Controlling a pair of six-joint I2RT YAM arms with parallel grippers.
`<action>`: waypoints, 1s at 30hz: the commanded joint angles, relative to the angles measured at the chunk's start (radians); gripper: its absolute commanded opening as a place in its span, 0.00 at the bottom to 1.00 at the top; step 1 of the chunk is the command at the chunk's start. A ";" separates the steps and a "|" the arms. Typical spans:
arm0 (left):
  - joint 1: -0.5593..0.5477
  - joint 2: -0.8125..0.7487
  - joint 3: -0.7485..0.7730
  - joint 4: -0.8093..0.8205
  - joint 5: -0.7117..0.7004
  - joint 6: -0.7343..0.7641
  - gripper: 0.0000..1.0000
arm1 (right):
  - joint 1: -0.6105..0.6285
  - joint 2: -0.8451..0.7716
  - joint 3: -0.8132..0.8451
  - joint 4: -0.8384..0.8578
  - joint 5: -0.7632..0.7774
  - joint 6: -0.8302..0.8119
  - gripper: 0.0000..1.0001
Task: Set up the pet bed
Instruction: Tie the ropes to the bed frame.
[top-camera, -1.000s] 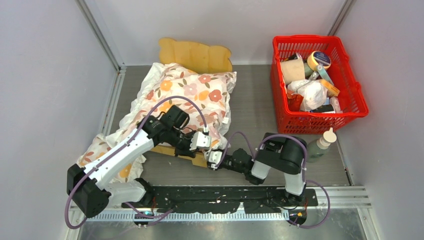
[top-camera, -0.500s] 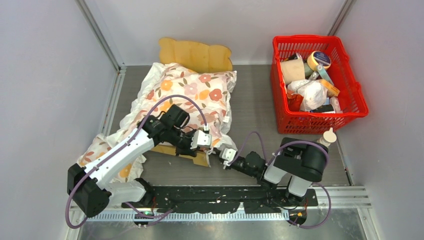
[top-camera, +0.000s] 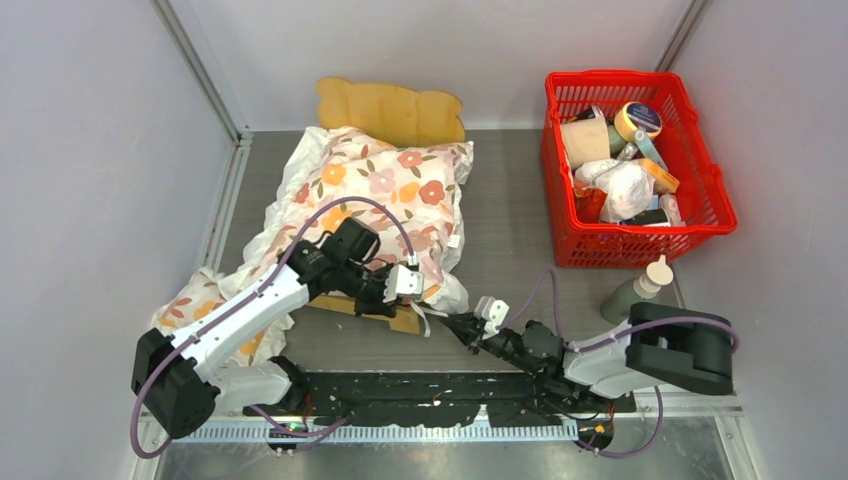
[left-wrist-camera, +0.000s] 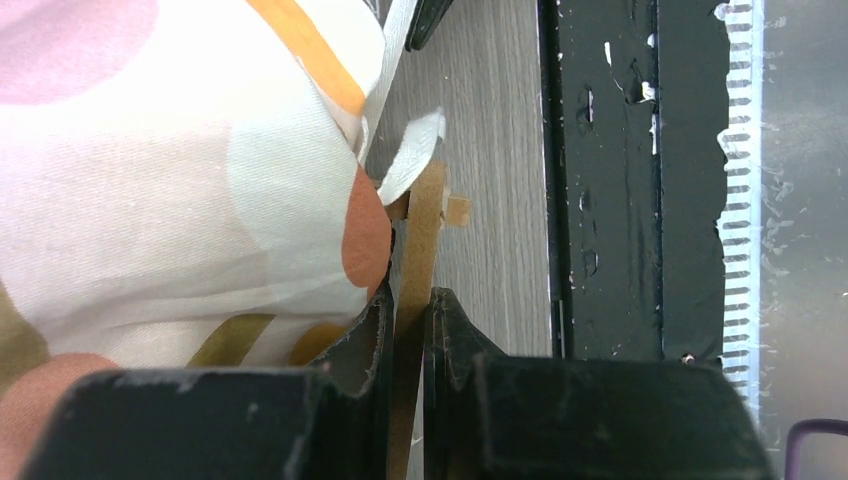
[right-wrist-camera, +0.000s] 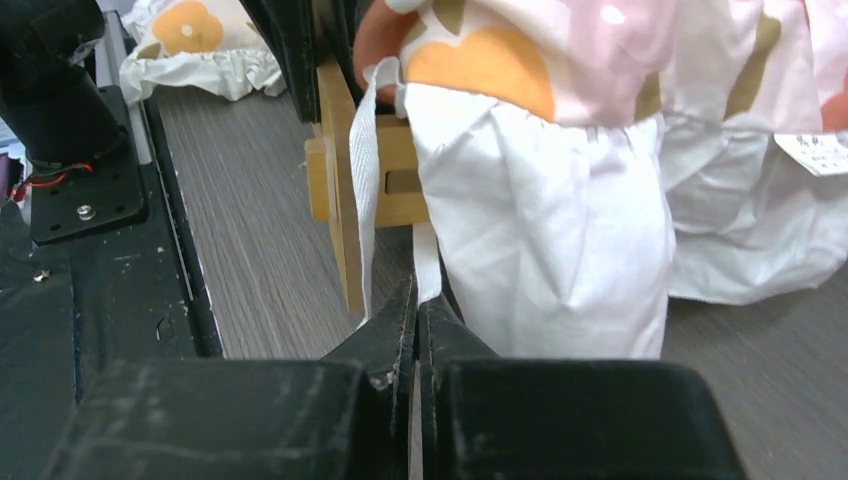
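My left hand (left-wrist-camera: 408, 300) clamps the light-wood pet bed (left-wrist-camera: 421, 225) by its footboard, my right hand (right-wrist-camera: 415, 300) pinches the white floral cushion's strap, which could snag and tip the frame.

A fixed camera is looking down over the whole counter (top-camera: 520, 250) from above and behind the arms. Wrist cameras are peering closely past the left hand (left-wrist-camera: 410, 300) and right hand (right-wrist-camera: 418, 300), both showing the pet bed (right-wrist-camera: 335, 180) at its wooden near corner.

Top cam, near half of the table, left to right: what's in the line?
left gripper, fingers clamped on the pet bed end panel → right gripper, shut on the cushion's strap, just right of the bed → green bottle with a white cap, standing in front of the basket.
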 joint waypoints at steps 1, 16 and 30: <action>0.038 -0.062 -0.016 0.136 -0.083 -0.088 0.00 | 0.031 -0.138 0.007 -0.202 0.130 0.102 0.05; 0.122 -0.028 -0.003 0.183 -0.058 -0.116 0.00 | 0.221 -0.258 0.013 -0.397 0.342 0.304 0.05; 0.123 -0.213 -0.144 0.329 0.086 -0.293 0.50 | 0.205 -0.316 0.155 -0.584 0.393 0.213 0.05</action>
